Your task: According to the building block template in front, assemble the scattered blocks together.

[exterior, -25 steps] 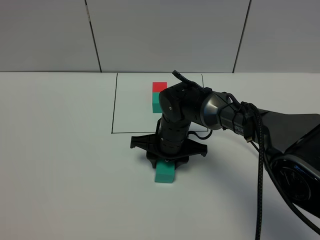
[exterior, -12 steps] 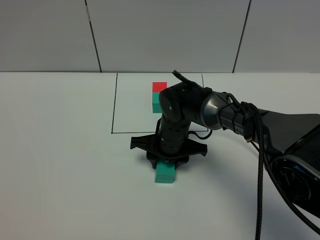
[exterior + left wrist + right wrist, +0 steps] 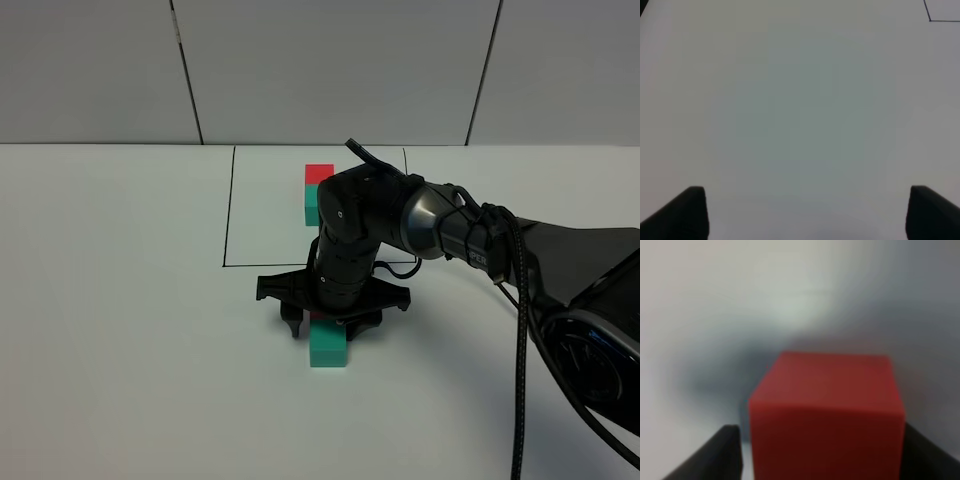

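Observation:
The building block template, a red cube (image 3: 319, 174) touching a teal cube (image 3: 317, 204), sits inside a thin black rectangle (image 3: 228, 210) at the back. Of the scattered blocks, the teal one (image 3: 328, 346) lies on the table in front of that frame. The red one (image 3: 827, 410) rests right behind it, mostly hidden under my right gripper (image 3: 322, 322) in the high view. That gripper points straight down and is open, its fingers (image 3: 727, 452) flanking the red block with small gaps. My left gripper (image 3: 802, 212) is open over bare table.
The white table (image 3: 120, 300) stretches out on every side, with a grey panelled wall behind it. My right arm (image 3: 470, 240) and its cable (image 3: 520, 340) reach in from the right. A corner of the black frame line (image 3: 930, 19) shows in the left wrist view.
My right gripper's fingers have spread apart, releasing the red block; one finger now shows out to the side. The blocks and the arm stay in place.

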